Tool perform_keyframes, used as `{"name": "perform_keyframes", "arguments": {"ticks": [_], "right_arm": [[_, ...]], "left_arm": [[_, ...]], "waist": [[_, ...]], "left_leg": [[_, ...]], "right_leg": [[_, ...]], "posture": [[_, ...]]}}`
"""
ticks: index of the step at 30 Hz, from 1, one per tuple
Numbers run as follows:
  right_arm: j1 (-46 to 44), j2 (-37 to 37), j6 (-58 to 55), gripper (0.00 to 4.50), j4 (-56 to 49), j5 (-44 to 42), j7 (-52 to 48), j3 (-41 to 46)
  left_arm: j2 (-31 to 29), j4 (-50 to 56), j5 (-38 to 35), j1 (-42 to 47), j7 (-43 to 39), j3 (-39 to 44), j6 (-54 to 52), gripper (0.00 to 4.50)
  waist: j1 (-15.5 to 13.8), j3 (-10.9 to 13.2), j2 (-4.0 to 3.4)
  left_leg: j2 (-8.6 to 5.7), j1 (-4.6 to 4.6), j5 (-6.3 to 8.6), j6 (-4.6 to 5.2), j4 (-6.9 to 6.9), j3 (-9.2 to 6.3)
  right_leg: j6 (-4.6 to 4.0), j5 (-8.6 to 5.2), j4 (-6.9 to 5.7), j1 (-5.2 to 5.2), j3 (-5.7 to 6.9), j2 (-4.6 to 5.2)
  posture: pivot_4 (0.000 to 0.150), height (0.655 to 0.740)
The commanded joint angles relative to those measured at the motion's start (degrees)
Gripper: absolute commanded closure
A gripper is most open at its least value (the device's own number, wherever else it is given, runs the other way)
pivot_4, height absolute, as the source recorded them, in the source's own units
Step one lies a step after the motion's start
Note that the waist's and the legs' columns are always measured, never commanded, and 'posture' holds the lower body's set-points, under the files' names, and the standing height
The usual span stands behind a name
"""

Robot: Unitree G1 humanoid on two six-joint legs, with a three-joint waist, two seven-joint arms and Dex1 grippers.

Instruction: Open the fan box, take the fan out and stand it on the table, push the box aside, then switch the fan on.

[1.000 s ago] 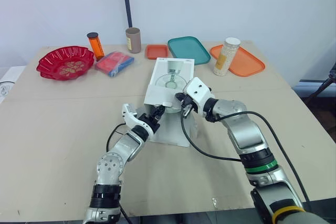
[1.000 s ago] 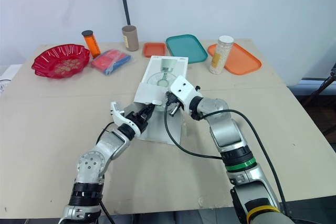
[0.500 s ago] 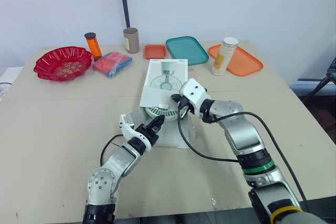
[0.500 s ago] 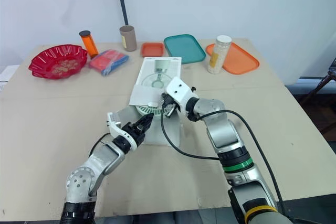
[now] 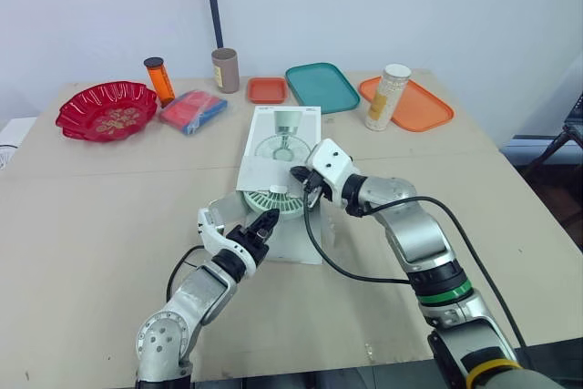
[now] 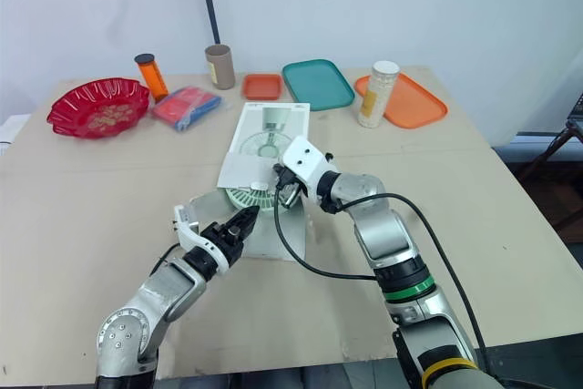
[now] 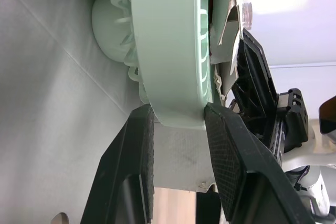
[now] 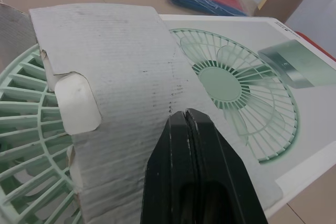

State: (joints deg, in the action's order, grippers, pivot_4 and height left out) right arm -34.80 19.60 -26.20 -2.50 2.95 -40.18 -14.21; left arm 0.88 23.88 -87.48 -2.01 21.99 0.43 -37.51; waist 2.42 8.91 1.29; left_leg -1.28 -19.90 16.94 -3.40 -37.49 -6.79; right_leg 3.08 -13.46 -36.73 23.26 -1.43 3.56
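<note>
— While the right pincer has that flap pressed down, which step would you say is in hand?

— Taking the fan out. The box lies flat on the surface with its near end open. The pale green fan is partway out of it, right between the left pincer's fingers.

— So the left one has it?

— Yes. The left pincer is closed to the thickness of the fan's rim, one finger on each face, both touching. The right pincer's fingers are pressed together with no gap. I judge they are pressing on the flap's face, holding it just above the grille.

— And the next move?

— By my reckoning, the fan needs drawing towards the left arm until its foot clears the opening. That foot is hidden inside the box, beyond the pincer. The flap sits close over the grille, so the right pincer should hold it steady, or the box may drag along. After that, the fan can be tipped upright and set on bare surface beside the left pincer.
</note>
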Motion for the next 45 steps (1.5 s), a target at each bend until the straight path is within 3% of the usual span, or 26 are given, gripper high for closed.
{"name": "perform_keyframes", "arguments": {"ticks": [1, 19, 39, 45], "right_arm": [[1.3, 0.0, -1.6, 4.50, 2.1, 0.5, -0.1, -2.1], [0.6, -0.1, -0.8, 4.50, 3.4, 0.5, 0.3, -2.4], [0.5, -0.3, -0.1, 4.50, 4.2, 0.2, 0.5, -2.7], [0.4, -0.3, 0.5, 4.50, 4.6, 0.2, 0.3, -2.8]], "left_arm": [[-3.8, 2.1, 0.9, -1.5, -0.8, 0.0, -1.9, 3.14], [-6.6, 9.2, -5.9, -12.5, 1.4, 1.3, 2.7, 3.14], [-12.9, 15.0, -4.5, -17.0, 0.7, 1.8, 6.8, 3.14], [-12.3, 14.0, -3.1, -16.2, -0.8, 0.9, 7.5, 1.29]], "waist": [[0.0, 0.0, 0.00], [0.2, 0.0, 0.00], [0.2, 0.0, 0.00], [0.1, 0.0, 0.00]], "left_leg": [[0.02, 0.00, 0.01, -0.01, 0.00, 0.00], [0.17, 0.18, 0.12, -0.06, 0.05, 0.15], [0.19, 0.22, 0.13, -0.04, 0.10, 0.18], [0.19, 0.21, 0.13, -0.04, 0.10, 0.17]], "right_leg": [[-0.01, 0.00, 0.00, 0.00, 0.00, -0.02], [-0.15, -0.06, 0.00, -0.02, -0.11, -0.16], [-0.18, -0.11, 0.00, -0.04, -0.13, -0.19], [-0.18, -0.11, 0.00, -0.04, -0.12, -0.18]], "posture": [[0.150, 0.7400], [0.150, 0.7400], [0.150, 0.7400], [0.150, 0.7400]]}}
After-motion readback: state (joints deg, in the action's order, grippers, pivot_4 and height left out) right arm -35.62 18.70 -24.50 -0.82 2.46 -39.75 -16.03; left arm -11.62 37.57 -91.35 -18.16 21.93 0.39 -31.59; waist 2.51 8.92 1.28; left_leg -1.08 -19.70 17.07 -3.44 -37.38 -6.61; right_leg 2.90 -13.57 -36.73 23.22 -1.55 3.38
